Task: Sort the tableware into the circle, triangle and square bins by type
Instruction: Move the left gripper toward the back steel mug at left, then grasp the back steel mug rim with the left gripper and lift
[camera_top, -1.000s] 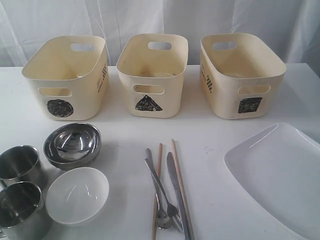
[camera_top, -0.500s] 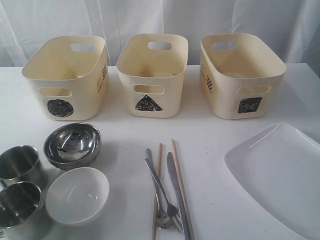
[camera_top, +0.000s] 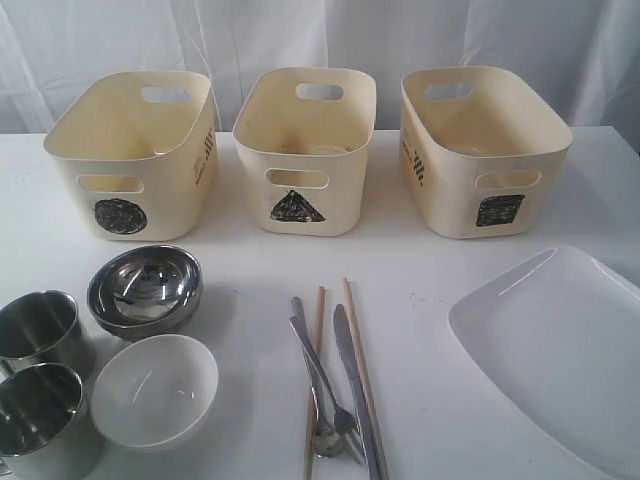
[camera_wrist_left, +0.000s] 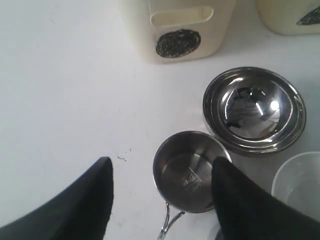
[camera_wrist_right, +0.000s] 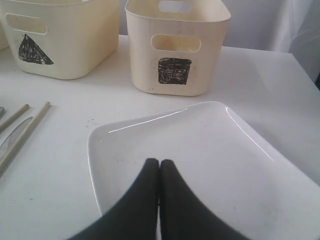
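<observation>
My left gripper (camera_wrist_left: 162, 160) is open and hovers above a steel mug (camera_wrist_left: 187, 172); one finger overlaps the mug's rim, the other is out over bare table. Next to the mug sit the nested steel bowls (camera_wrist_left: 254, 109), the white bowl (camera_wrist_left: 300, 182) and the circle bin (camera_wrist_left: 177, 30). My right gripper (camera_wrist_right: 159, 161) is shut, empty, above the large white plate (camera_wrist_right: 210, 135). In the exterior view two mugs (camera_top: 40, 330) (camera_top: 40, 420) stand at the front left. The fork (camera_top: 320, 375), spoon (camera_top: 325, 440), knife (camera_top: 355, 390) and chopsticks (camera_top: 350, 330) lie in the middle. Neither gripper shows there.
Three cream bins stand in a row at the back: circle (camera_top: 130, 150), triangle (camera_top: 303, 150), square (camera_top: 480, 150). The square bin (camera_wrist_right: 175, 50) is just beyond the plate in the right wrist view. A white curtain hangs behind the table.
</observation>
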